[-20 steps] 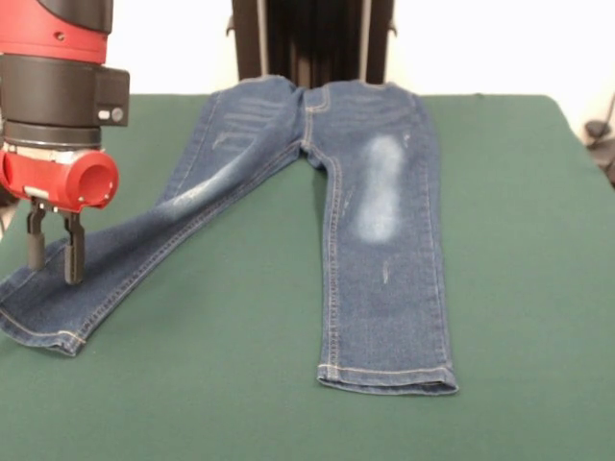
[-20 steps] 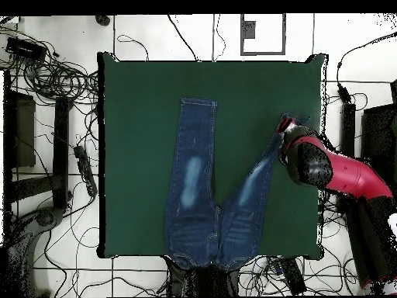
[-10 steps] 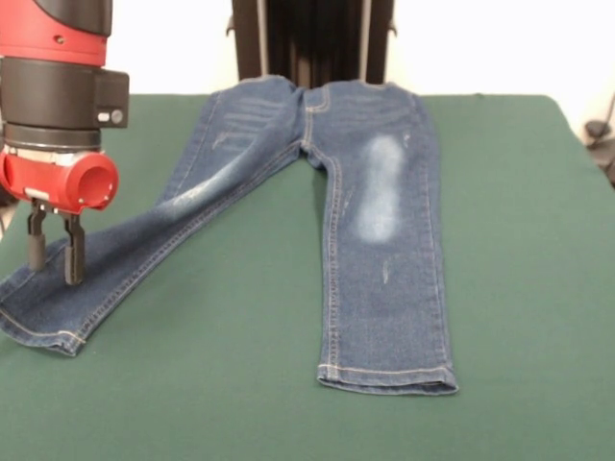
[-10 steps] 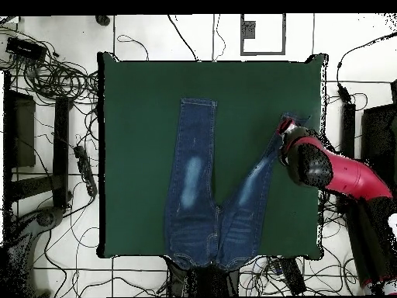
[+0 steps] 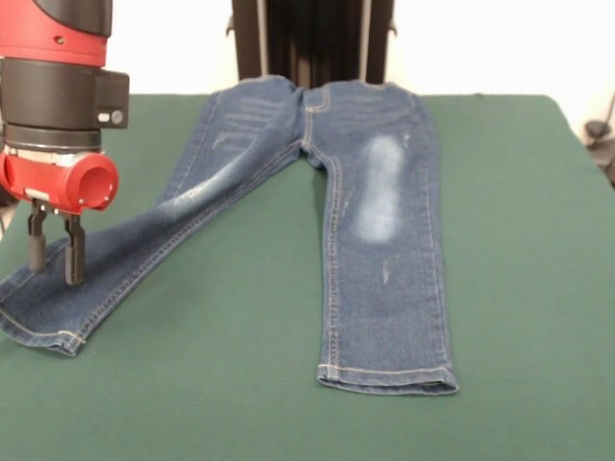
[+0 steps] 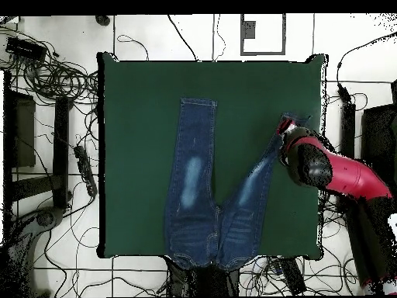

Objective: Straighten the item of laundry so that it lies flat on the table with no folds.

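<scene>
- In your front view, the black two-fingered gripper hangs at the far left, under the red and black arm. Its two fingers point down at a slant with a wide gap between them, and nothing is held in that gap, so read the tool as released.
- Directly below and around the gripper lies the splayed leg of the pair of dark blue denim jeans. The fingertips are at or above the cloth near the leg's end; you cannot tell from these views whether they touch it.
- The hem of that leg lies just below and slightly to the left of the gripper, close to the table's left edge.
- To the right of the gripper, the leg runs up diagonally to the waistband, which sits at the table's far edge, well apart from the tool.
- Further right again, the other leg lies straight and flat, with a pale faded patch on its thigh and its hem toward the near edge.
- The large dark green felt-covered table stretches bare to the right, well away from the gripper.
- In your overhead view, the arm reaches in from the right and covers the gripper. The jeans form a V, and the splayed leg's end lies under the arm's tip.
</scene>
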